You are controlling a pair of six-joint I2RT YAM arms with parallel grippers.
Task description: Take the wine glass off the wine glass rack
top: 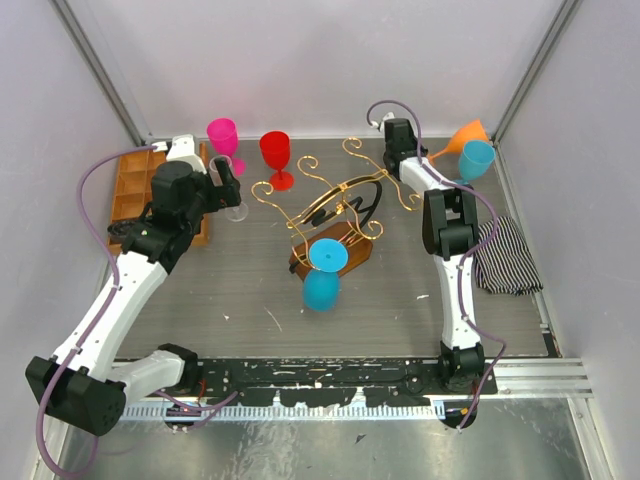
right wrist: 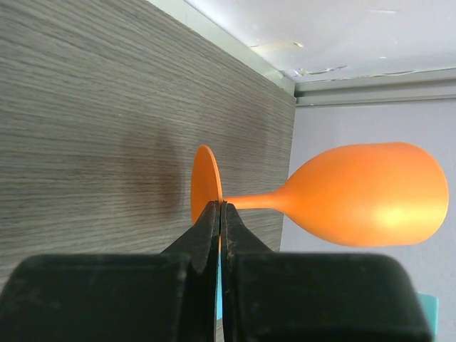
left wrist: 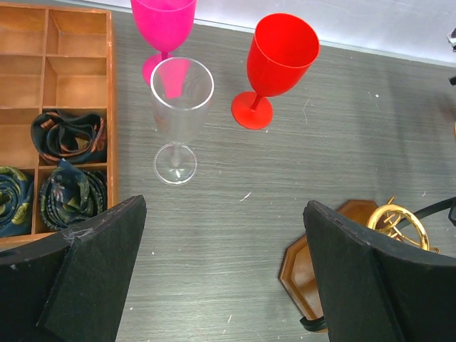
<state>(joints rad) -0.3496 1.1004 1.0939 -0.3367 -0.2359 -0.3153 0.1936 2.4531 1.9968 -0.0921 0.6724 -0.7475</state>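
The right gripper [right wrist: 219, 214] is clenched on the foot rim of the orange wine glass [right wrist: 363, 192], which is held tilted, bowl pointing away from the fingers, at the far right corner well apart from the wine glass rack [top: 358, 250] (the left gripper [left wrist: 222, 206], jaws spread wide, holds nothing).

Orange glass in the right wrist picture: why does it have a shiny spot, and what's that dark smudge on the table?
Right wrist view: the pale spot on the orange glass is glare from lighting; the soft smudge on the table is probably its shadow.
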